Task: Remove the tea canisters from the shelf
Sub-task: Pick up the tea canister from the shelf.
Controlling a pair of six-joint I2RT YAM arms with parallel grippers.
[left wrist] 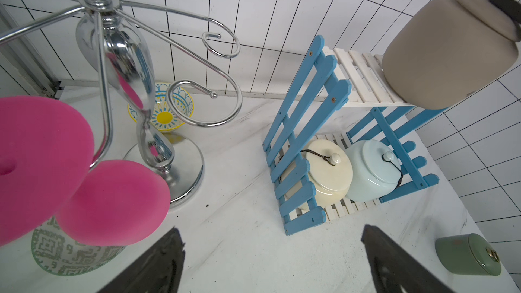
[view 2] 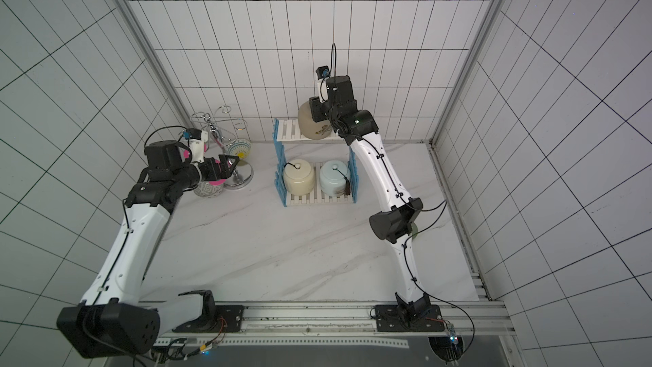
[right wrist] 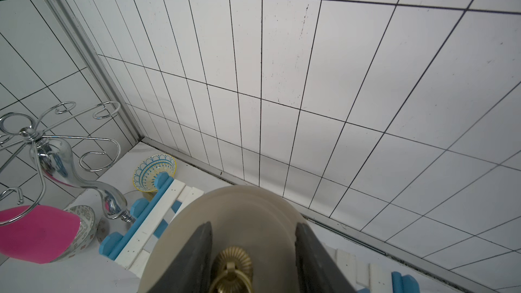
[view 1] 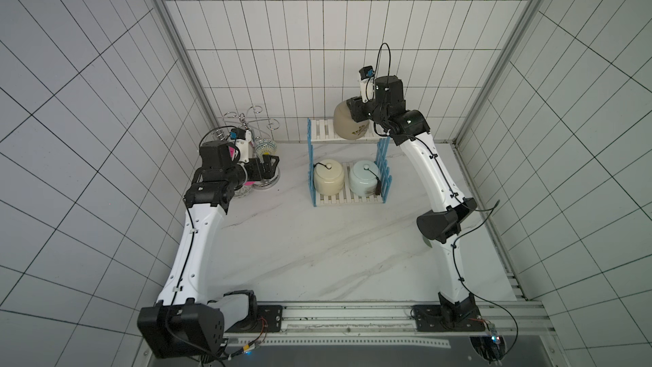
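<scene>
1. Tilt marks the tan canister (left wrist: 445,52) over the upper tier of the shelf (view 1: 310,157). Its axis leans off upright, with the lid and gold ring knob (right wrist: 231,263) toward the right arm. Whether its base touches the slats is unclear.
2. Clamped on that lid is the right gripper (right wrist: 253,226), one finger on each side of the knob.
3. On the lower tier the cream canister (view 1: 328,178) and pale blue canister (view 1: 365,178) stand upright, side by side.
4. On the table (view 1: 317,259), apart from the shelf, the green canister (left wrist: 468,255) stands upright.
5. Near the chrome stand (left wrist: 118,52), pink goblet (left wrist: 42,164) and patterned cup (left wrist: 160,108), the left gripper (left wrist: 270,229) has its fingers spread and empty.
</scene>
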